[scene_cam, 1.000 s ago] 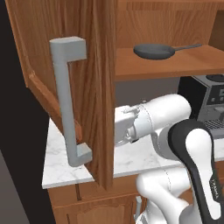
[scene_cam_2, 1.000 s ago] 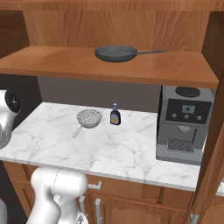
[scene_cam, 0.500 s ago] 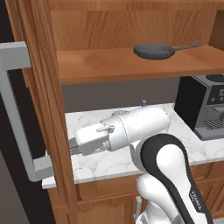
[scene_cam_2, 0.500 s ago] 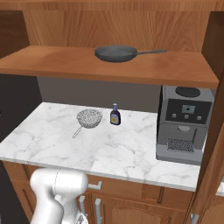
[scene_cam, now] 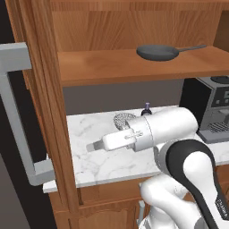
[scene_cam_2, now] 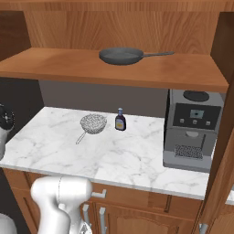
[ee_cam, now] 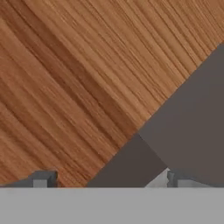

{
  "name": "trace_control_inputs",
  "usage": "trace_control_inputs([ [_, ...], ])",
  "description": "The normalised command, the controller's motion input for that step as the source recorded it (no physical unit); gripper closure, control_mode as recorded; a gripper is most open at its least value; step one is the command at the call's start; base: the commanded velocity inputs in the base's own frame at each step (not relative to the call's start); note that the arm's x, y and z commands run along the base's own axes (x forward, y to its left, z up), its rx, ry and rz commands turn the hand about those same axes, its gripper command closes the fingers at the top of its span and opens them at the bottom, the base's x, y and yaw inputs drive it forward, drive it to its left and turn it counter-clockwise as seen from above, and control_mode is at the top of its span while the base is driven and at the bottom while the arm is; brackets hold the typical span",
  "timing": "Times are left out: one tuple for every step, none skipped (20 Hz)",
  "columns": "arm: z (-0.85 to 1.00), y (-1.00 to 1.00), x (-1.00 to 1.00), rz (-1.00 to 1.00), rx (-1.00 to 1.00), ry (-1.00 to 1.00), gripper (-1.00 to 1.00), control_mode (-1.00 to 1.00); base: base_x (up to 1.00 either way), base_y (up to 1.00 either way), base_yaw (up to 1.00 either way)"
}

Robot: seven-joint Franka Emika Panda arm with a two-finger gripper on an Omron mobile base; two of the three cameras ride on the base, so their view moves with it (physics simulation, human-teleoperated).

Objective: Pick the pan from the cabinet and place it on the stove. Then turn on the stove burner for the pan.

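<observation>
Holding our hand (scene_cam: 95, 146) wide apart and empty by the open cabinet (scene_cam: 44, 112) door, we have yet to reach the pan (scene_cam: 157, 52) up on the shelf.

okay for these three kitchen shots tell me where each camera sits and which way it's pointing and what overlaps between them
Left base view: behind the arm to its left, facing the open cabinet; the white arm reaches left, gripper open over the counter.
Right base view: behind the arm to its right, facing the shelf; white arm parts show at lower left.
Hand view: on the hand, close to the wooden door; fingertips at the bottom.
Shared: both base views show the pan, strainer, bottle and coffee machine.
</observation>
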Motion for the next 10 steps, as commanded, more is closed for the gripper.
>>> trace_control_inputs([
  [0.15,-0.72,0.00,-0.09,0.01,-0.10,-1.00,-1.00,0.00,0.00,0.00],
  [0.17,-0.75,0.00,-0.09,0.01,-0.10,-1.00,-1.00,0.00,0.00,0.00],
  [0.19,-0.76,0.00,-0.09,0.01,-0.10,-1.00,-1.00,0.00,0.00,0.00],
  [0.22,-0.78,0.00,-0.10,0.02,-0.11,-1.00,-1.00,0.00,0.00,0.00],
  [0.23,-0.78,0.00,-0.10,0.03,-0.12,-1.00,-1.00,0.00,0.00,0.00],
  [0.33,-0.78,0.00,-0.13,0.04,-0.11,-1.00,-1.00,0.00,0.00,0.00],
  [0.31,-0.78,0.00,-0.15,0.04,-0.10,-1.00,-1.00,0.00,0.00,0.00],
  [0.34,-0.76,0.00,-0.17,0.04,-0.08,-1.00,-1.00,0.00,0.00,0.00],
  [0.34,-0.75,0.00,-0.17,0.04,-0.07,-1.00,-1.00,0.00,0.00,0.00],
  [0.33,-0.75,0.00,-0.18,0.04,-0.05,-1.00,-1.00,0.00,0.00,0.00],
])
